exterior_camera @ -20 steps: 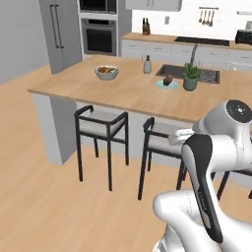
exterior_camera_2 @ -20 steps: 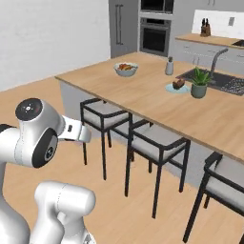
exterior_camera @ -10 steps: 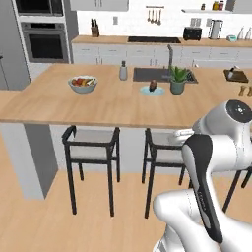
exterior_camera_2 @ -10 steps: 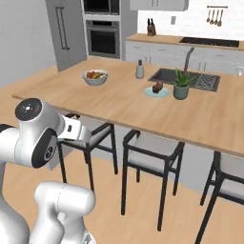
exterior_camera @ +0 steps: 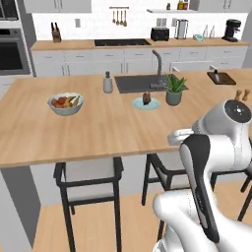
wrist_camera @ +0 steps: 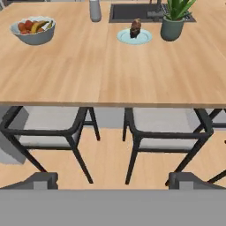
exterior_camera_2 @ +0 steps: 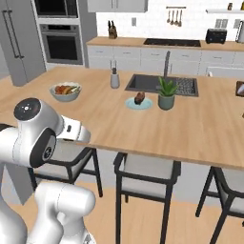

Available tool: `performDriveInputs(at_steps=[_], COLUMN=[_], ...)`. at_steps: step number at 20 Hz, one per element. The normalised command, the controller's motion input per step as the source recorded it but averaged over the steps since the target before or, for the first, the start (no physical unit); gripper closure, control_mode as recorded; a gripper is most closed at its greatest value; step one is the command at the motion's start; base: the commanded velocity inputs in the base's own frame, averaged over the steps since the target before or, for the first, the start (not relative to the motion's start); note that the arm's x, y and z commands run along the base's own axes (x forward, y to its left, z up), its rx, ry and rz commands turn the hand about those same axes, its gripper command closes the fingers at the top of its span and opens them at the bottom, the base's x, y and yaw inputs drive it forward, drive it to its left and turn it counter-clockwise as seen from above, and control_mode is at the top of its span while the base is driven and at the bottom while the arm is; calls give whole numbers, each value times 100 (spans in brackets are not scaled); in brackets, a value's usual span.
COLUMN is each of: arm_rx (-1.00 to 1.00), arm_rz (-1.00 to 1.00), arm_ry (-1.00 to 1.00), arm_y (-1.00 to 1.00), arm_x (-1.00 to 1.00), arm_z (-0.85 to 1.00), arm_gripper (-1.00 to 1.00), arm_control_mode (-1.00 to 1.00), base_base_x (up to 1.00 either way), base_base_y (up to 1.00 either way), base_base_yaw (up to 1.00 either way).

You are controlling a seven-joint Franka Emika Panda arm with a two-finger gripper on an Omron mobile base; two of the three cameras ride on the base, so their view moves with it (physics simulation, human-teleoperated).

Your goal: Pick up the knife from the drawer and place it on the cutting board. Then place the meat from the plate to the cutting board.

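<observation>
The meat is a small reddish-brown chunk on the pale blue plate, mid-island beside the sink. The dark cutting board lies at the island's far right end. A white drawer juts from the back cabinets; its inside is hidden, and so is the knife. My gripper is open and holds nothing. It hangs in front of the island edge, above the stools, well short of the plate.
On the island's left stands a white fruit bowl. A potted plant is right of the plate, with a grey bottle by the sink. Black stools stand under the island edge.
The whole picture has shifted: the base has driven and turned, so the island now lies square in front and the cutting board has come into view. The gripper stays open.
</observation>
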Motion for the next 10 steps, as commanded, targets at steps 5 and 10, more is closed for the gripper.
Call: performDriveInputs(at_steps=[5,10], arm_rx=[0,0], arm_rz=[0,0], arm_ry=[0,0], arm_y=[0,0], arm_x=[0,0], arm_z=[0,0], arm_gripper=[-100,-100], arm_control_mode=[100,100], base_base_x=[93,100], base_base_y=[16,36], base_base_yaw=[-28,-28])
